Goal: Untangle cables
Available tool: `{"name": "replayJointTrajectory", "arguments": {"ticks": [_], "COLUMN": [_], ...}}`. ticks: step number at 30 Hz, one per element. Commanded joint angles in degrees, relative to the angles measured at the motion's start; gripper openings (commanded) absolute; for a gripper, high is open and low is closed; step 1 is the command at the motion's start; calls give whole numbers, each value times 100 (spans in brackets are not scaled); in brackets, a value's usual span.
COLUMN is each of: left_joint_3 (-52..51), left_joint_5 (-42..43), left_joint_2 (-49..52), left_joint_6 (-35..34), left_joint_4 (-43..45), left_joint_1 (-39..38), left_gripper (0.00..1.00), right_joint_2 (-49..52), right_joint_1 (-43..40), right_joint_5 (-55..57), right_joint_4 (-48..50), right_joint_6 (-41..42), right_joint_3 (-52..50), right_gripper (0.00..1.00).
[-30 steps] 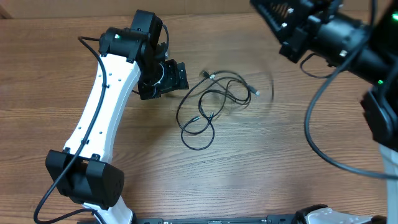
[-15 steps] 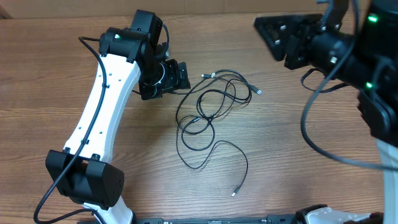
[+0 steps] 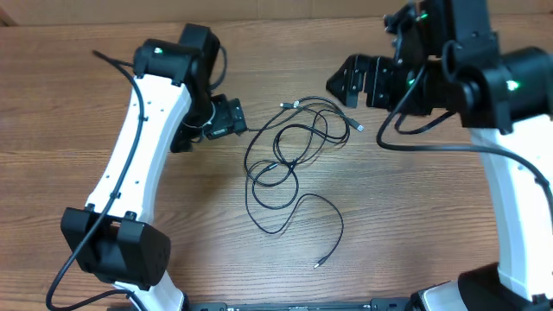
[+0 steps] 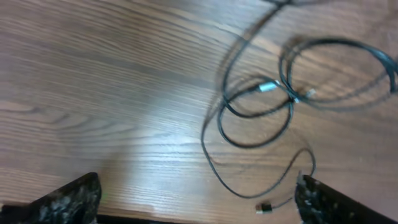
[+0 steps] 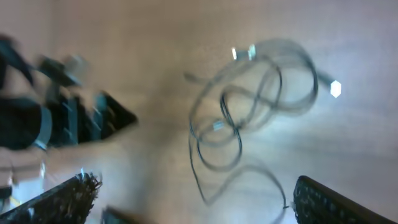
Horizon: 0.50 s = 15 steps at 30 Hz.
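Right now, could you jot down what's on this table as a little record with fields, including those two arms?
Surface: wooden table
Cables: thin black cords in overlapping loops mid-table, tangled
Loose end: one plug trails out toward the robot's side
Left jaws: open, empty, left of the cables
Right jaws: open, empty, right of the cables
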Motion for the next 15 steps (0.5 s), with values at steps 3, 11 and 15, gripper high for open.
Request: {"name": "replayJointTrajectory", "arguments": {"ticks": [3, 11, 15], "left_joint_3": [-26, -26, -26], "left_joint_5": [-225, -750, -848], "left_joint_2": [20, 20, 20], "left_joint_6": [-186, -28, -26], "left_joint_4": [142, 214, 197], "left_joint_1": [481, 686, 686], "left_gripper": [100, 100, 100], "right_joint_2": [350, 398, 398], "right_joint_1": [463, 1655, 2238], "right_joint_5": [35, 223, 439], "right_joint_4": [-442, 800, 1797], "right_joint_6": [50, 1895, 3279], "right_joint_3": [-415, -2881, -3980], "right_gripper": [100, 100, 100]}}
